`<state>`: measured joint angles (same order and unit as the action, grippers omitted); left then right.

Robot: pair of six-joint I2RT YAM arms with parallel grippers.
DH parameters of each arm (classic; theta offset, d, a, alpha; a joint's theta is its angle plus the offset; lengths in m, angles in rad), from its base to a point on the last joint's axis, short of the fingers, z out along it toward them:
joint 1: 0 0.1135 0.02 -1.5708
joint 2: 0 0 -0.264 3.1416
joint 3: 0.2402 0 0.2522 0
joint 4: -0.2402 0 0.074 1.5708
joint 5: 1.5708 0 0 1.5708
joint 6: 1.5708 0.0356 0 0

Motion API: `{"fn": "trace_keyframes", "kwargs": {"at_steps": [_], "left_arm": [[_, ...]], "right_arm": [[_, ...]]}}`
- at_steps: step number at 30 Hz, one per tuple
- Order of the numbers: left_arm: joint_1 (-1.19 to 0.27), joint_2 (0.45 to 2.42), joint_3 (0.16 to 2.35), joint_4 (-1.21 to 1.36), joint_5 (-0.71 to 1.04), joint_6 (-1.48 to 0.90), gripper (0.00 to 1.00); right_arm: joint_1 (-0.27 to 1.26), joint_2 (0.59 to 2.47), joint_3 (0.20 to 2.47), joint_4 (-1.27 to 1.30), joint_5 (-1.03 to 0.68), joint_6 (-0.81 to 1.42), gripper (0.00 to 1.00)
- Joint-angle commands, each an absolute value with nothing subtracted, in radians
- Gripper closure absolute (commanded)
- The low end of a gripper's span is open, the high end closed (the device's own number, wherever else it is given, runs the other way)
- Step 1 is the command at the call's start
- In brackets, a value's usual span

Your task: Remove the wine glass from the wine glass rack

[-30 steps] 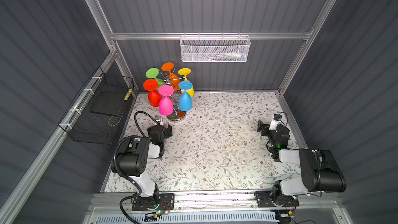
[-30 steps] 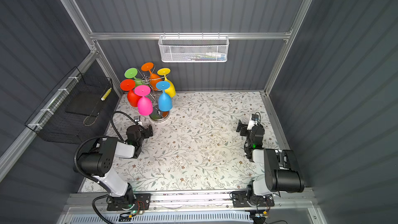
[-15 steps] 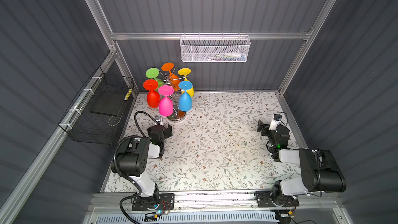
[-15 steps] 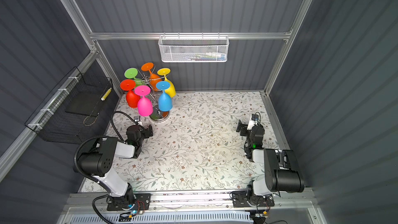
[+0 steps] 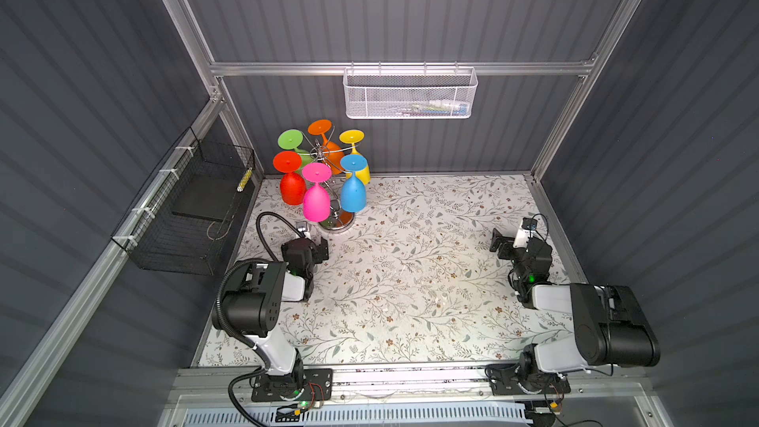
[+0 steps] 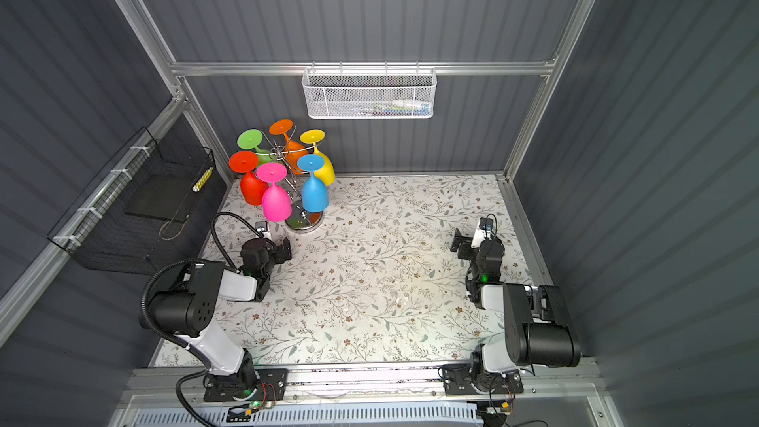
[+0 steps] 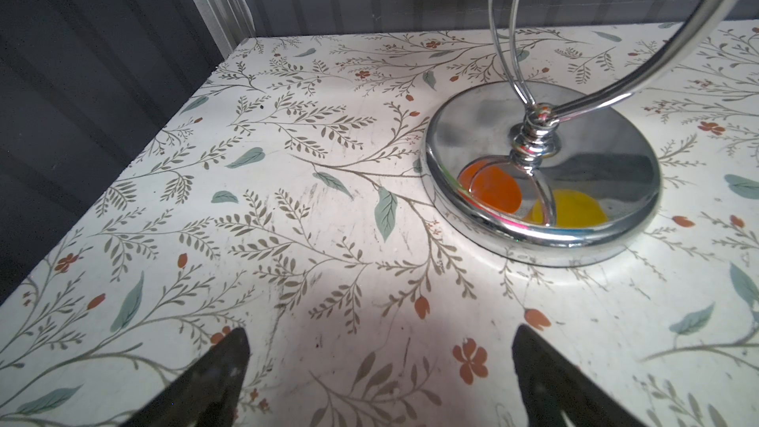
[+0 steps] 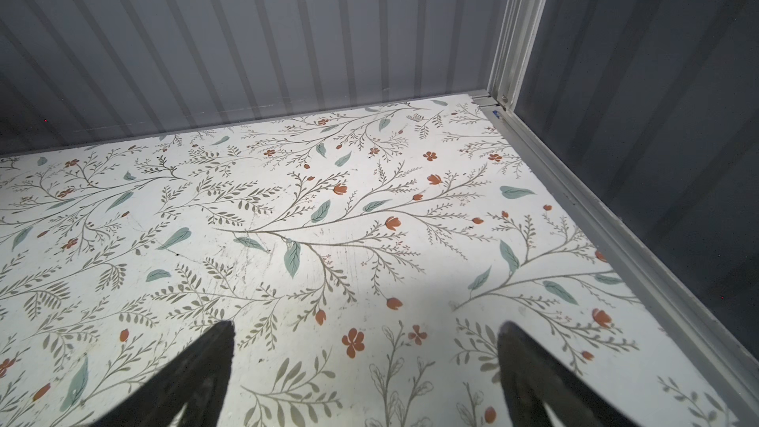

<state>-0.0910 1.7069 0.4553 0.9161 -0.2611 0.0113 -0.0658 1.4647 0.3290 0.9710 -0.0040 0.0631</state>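
Left tool [image 7: 380, 329], right tool [image 8: 365, 324] both spread wide, positions as before; wine glass rack [image 7: 472, 133] unchanged.

A shiny chrome wire wine glass rack [image 5: 343, 220], with a round mirror-like base [image 7: 595, 166] and a twisted stem, is stood upright in the far left corner of the floral tabletop [image 5: 410, 281]. Six opaque wine glasses are hung upside down from its curled arms: a red glass [image 5: 292, 190], pink glass [image 5: 316, 204], blue glass [image 5: 353, 195], yellow glass [image 5: 363, 175], orange glass [image 5: 332, 150] and green glass [image 5: 290, 139]. Orange and yellow are seen mirrored in the base.
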Motion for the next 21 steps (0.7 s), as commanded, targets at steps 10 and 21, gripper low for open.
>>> {"fn": "trace_keyframes", "kwargs": {"at_steps": [10, 21], "left_arm": [[-0.094, 1.713, 0.478, 0.896, -0.262, 0.012, 0.00], [-0.156, 1.682, 0.426, 0.970, -0.294, 0.077, 0.00]], "right_arm": [[-0.066, 1.460, 0.328, 0.971, 0.006, 0.061, 0.01], [0.005, 1.377, 0.243, 1.067, 0.173, 0.028, 0.01]]}}
